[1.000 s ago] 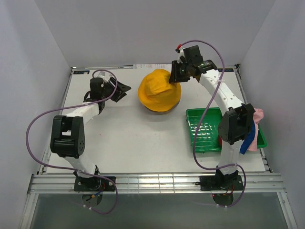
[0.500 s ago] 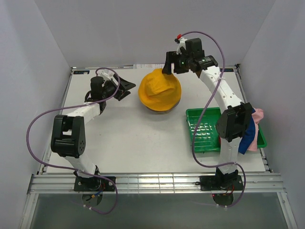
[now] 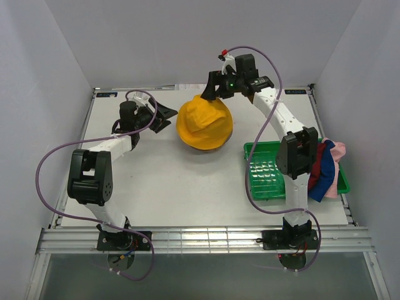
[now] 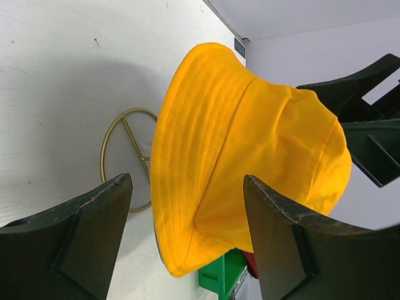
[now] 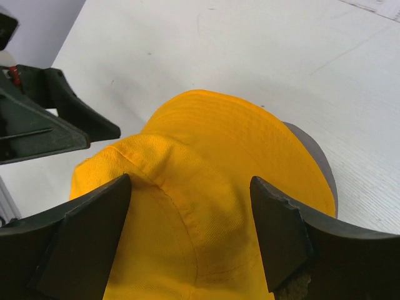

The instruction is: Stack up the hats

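**Top external view.** The yellow hat (image 3: 205, 122) sits at the far centre of the table (image 3: 162, 181), on top of the pile, with its crown leaning left, not level. The right gripper (image 3: 208, 95) hangs over the hat's far edge, jaws spread wide and holding nothing. Whether a finger touches the cloth cannot be told from here. The left gripper (image 3: 166, 117) stands just left of the hat and apart from it, likewise wide open and empty. A dark red hat (image 3: 317, 164), a blue hat (image 3: 320, 186) and a pink hat (image 3: 338, 155) lie heaped at the right edge of the green tray (image 3: 265, 172), not yet stacked. Risk: the lopsided crown may slide off the pile, and a right finger drawn away close to the cloth could snag it.

**Left wrist view.** Only here does the gold wire stand (image 4: 128, 156) show. Its ring base lies on the table under the yellow hat (image 4: 244, 150), which tilts well off upright. The left gripper (image 4: 187, 181) frames the hat with open jaws, clear of it. Risk: so light a stand could tip under an uneven load.

**Right wrist view.** A grey hat (image 5: 320, 164) shows here, its brim peeking out on the right from beneath the yellow hat (image 5: 206, 144). The right gripper (image 5: 190, 181) straddles the creased crown, fingers parted on either side, gripping nothing
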`<control>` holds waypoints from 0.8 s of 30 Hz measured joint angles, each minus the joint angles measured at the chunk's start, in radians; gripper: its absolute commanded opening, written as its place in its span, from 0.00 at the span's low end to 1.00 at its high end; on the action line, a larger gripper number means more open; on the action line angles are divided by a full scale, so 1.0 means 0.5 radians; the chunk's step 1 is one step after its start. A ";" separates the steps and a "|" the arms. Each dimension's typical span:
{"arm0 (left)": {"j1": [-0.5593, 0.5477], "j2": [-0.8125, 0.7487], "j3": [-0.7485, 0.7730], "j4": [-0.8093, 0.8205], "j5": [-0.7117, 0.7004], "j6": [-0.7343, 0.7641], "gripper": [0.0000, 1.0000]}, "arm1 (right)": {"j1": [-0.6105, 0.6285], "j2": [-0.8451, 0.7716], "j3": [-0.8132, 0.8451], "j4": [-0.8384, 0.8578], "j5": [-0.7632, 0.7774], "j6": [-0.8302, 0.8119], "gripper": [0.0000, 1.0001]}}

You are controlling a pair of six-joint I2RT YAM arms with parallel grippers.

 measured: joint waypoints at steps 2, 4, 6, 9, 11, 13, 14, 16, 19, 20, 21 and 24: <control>0.000 0.000 -0.007 -0.014 -0.021 0.005 0.82 | 0.013 0.014 -0.002 0.025 -0.088 -0.016 0.82; 0.000 -0.002 -0.018 -0.037 -0.042 0.007 0.82 | 0.027 0.027 -0.002 0.052 -0.175 -0.040 0.82; 0.000 -0.004 -0.027 -0.061 -0.064 0.007 0.82 | 0.044 0.034 -0.002 0.060 -0.247 -0.079 0.82; 0.000 -0.009 -0.045 -0.073 -0.082 0.009 0.81 | 0.073 0.043 -0.003 0.068 -0.356 -0.130 0.82; 0.000 -0.019 -0.056 -0.091 -0.095 0.014 0.81 | 0.085 0.051 -0.003 0.069 -0.414 -0.149 0.82; 0.000 -0.027 -0.066 -0.098 -0.106 0.015 0.80 | 0.098 0.056 -0.003 0.069 -0.450 -0.157 0.82; 0.000 -0.028 -0.072 -0.099 -0.109 0.016 0.79 | 0.102 0.057 -0.003 0.068 -0.458 -0.159 0.82; 0.000 -0.029 -0.078 -0.101 -0.115 0.020 0.72 | 0.108 0.058 -0.003 0.067 -0.450 -0.162 0.84; 0.000 -0.029 -0.080 -0.108 -0.124 0.020 0.62 | 0.108 0.058 -0.003 0.055 -0.378 -0.156 0.87; 0.000 -0.029 -0.080 -0.111 -0.125 0.021 0.58 | 0.108 0.058 -0.002 0.049 -0.345 -0.151 0.88; 0.000 -0.029 -0.080 -0.111 -0.126 0.018 0.56 | 0.108 0.057 0.003 0.035 -0.288 -0.142 0.88; 0.000 -0.031 -0.087 -0.111 -0.131 0.018 0.48 | 0.105 0.052 0.004 0.014 -0.166 -0.085 0.88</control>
